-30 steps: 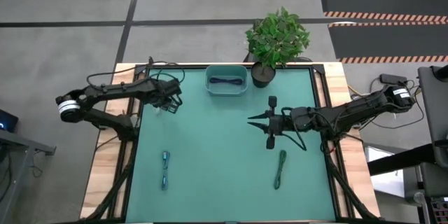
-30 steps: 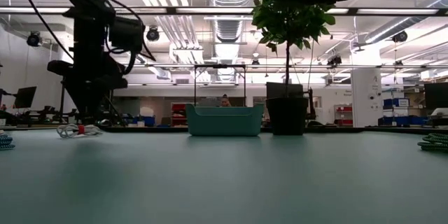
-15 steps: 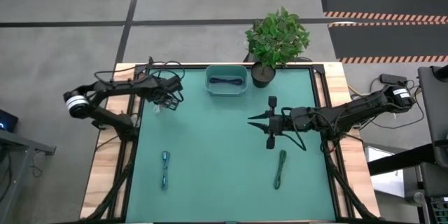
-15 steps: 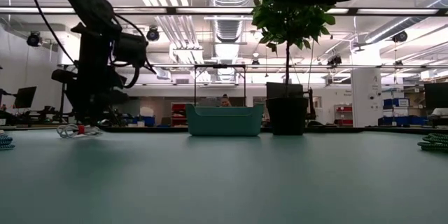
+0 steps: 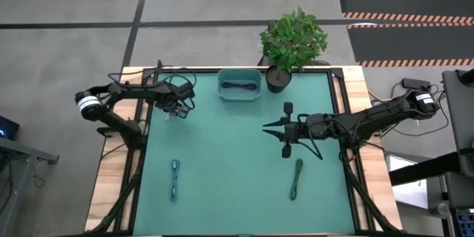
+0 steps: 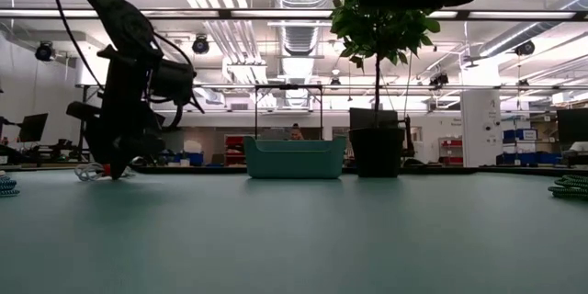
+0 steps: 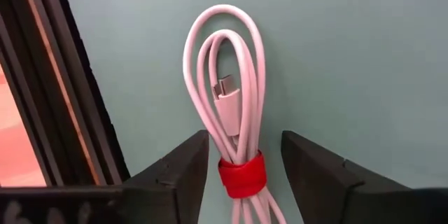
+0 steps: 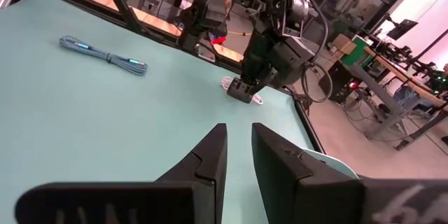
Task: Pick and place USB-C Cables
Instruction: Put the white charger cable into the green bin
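Observation:
The white USB-C cable (image 7: 224,91), bound by a red tie (image 7: 241,176), lies flat near the table's far left corner. My left gripper (image 7: 245,136) stands over it, pointing down, open. One finger is on each side of the red tie, and a gap shows on both sides. In the low view the left gripper (image 6: 115,167) is down at the table. A blue cable (image 5: 175,178) and a green cable (image 5: 296,178) lie near the near edge. Another blue cable (image 5: 238,86) rests inside the teal bin (image 5: 258,93). My right gripper (image 5: 264,126) hovers right of centre with a narrow gap between its fingers.
A potted plant (image 5: 293,41) stands at the far edge, right of the bin. The table's black frame rail (image 7: 66,112) runs close beside the white cable. The middle of the green mat (image 5: 229,148) is bare.
My left gripper has come down toward the table over the white cable, and its arm has swung a little toward the table. The cable has stayed where it was. My right arm has kept still.

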Robot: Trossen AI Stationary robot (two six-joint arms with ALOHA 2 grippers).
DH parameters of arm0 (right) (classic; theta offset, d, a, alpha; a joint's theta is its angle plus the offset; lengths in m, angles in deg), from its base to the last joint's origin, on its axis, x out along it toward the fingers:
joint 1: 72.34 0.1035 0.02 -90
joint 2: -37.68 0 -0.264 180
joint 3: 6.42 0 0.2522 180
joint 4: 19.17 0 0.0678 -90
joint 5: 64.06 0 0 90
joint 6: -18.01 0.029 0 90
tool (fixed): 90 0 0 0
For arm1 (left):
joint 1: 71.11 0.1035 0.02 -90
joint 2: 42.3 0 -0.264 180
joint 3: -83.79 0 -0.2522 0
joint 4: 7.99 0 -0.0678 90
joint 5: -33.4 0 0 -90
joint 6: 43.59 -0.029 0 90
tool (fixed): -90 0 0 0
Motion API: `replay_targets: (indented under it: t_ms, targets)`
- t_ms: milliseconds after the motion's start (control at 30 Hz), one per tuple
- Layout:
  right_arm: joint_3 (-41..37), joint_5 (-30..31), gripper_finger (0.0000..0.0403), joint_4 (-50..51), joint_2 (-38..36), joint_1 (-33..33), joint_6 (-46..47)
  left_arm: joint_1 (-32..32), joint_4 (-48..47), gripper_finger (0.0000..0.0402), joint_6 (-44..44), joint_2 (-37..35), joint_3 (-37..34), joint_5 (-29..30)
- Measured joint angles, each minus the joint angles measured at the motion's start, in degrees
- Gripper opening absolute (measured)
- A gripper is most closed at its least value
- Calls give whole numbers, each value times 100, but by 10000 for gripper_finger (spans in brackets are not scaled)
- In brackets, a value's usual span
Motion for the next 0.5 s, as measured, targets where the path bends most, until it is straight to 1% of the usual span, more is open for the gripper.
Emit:
replay_targets:
  t_ms: [133,367,433,500]
  targets:
    - [0,0,59,-2,0,1,2,-4,47,127,7,-22,-33,-32]
    - [0,-2,59,13,-77,1,4,5,85,41,44,-227,-64,84]
    - [0,-4,59,82,-151,2,24,-6,83,26,14,-250,-65,96]
    - [0,-5,59,240,-236,2,103,-38,82,25,0,-282,-65,108]
